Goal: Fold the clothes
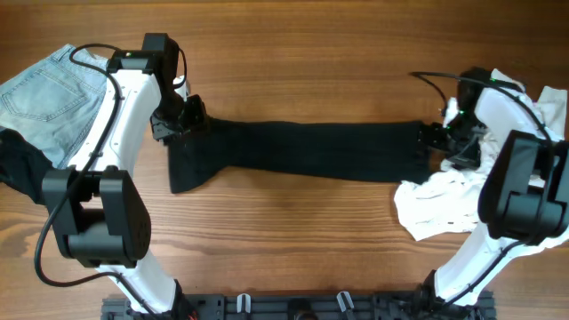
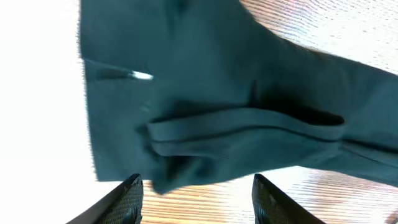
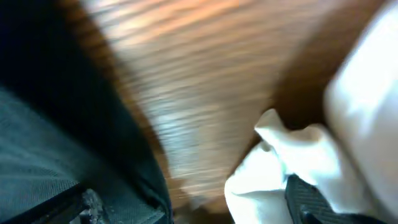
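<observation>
A pair of black trousers (image 1: 302, 151) lies stretched flat across the table's middle. My left gripper (image 1: 180, 120) is open over its wide left end; the left wrist view shows the dark cloth (image 2: 236, 112) with a fold ridge just beyond the open fingers (image 2: 199, 202), which hold nothing. My right gripper (image 1: 442, 135) is at the trousers' right end, next to a crumpled white garment (image 1: 444, 200). In the right wrist view its fingers (image 3: 193, 202) are apart, with black cloth (image 3: 56, 143) on the left and white cloth (image 3: 348, 118) on the right.
A folded pair of light blue jeans (image 1: 49, 98) lies at the far left with a dark garment (image 1: 18, 164) beside it. A heap of white clothes (image 1: 538, 116) fills the right edge. Bare wooden table (image 1: 311, 53) runs along the back.
</observation>
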